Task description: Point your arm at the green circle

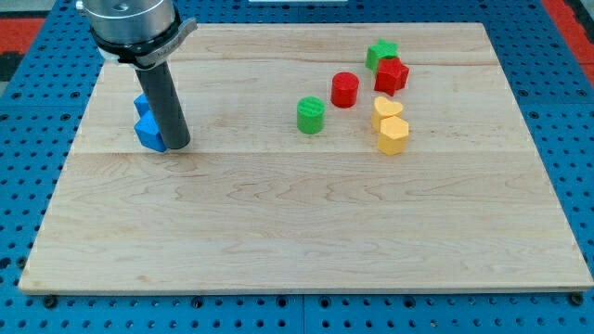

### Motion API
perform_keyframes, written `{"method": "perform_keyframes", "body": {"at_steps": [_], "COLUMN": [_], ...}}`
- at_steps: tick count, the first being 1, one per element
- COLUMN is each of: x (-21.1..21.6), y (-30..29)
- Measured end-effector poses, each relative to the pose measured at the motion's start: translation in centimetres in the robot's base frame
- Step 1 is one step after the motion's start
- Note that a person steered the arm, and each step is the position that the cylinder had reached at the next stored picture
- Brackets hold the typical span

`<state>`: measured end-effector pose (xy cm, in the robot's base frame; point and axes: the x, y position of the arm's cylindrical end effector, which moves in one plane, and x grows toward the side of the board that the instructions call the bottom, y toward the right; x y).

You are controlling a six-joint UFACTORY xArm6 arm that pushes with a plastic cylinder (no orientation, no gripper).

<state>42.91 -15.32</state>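
The green circle (310,115) is a short green cylinder standing on the wooden board (306,223), right of centre in the upper half. My tip (177,145) is at the view's left, far to the left of the green circle. It touches the right side of two blue blocks (148,129) stacked one behind the other; their shapes are partly hidden by the rod.
A red cylinder (344,89) stands up and right of the green circle. A green star (380,53) and a red star (392,76) sit further right. A yellow heart (386,109) and a yellow hexagon (393,135) lie right of the green circle.
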Motion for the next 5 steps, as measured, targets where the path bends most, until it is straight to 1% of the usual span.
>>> {"method": "perform_keyframes", "body": {"at_steps": [1,2,3,4,5], "x": [-0.3,-2.9,-7.1,-9.0,-8.9], "y": [2.6,5.1,8.1,14.7,19.4]}}
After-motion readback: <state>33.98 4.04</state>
